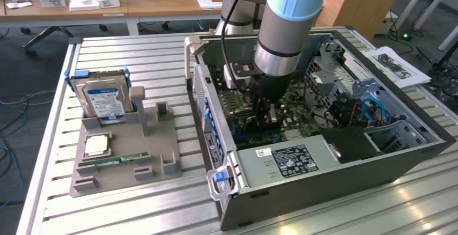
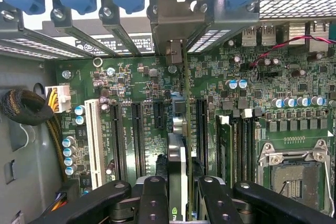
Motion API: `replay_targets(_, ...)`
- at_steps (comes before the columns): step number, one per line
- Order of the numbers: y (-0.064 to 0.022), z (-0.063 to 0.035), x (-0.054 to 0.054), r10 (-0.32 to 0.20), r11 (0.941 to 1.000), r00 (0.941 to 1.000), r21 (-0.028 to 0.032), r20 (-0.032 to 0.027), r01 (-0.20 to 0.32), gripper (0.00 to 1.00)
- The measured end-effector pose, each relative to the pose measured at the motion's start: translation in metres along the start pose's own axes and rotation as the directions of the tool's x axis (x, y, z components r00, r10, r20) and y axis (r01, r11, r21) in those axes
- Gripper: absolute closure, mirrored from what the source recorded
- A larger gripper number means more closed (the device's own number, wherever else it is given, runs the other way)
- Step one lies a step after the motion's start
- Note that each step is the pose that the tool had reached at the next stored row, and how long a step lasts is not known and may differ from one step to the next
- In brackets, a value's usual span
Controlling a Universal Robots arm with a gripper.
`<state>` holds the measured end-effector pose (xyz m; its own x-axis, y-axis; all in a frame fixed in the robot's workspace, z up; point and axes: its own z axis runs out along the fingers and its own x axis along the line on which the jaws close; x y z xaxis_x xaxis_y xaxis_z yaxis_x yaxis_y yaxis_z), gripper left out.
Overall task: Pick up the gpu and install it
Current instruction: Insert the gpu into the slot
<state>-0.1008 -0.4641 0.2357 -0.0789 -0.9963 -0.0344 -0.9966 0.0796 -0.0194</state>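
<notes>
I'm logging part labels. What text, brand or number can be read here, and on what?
None reads.
Hard drive blue label: blurred.
Power supply sticker: too small.
Motherboard silkscreen: too small.
Gpu held in the tool, logo by its edge: cut off.

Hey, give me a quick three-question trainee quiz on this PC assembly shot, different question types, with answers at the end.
1. True or false: the claw holds the gpu on edge above the motherboard.
2. Multiple choice: in the exterior view, where does the hard drive stand? A) inside the computer case B) upright in the grey holder C) flat on the wooden desk
3. Fill in the blank: the slim green memory stick lies in the grey holder, on the exterior view's ____ of the computer case.

Key: 1 true; 2 B; 3 left.
</notes>
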Motion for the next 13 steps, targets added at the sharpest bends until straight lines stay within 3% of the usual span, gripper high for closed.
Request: replay_targets(13, 0.0010, 0.0000, 0.0001, 0.000, 1.0000, 1.0000, 0.0003, 0.0000, 0.000, 0.73)
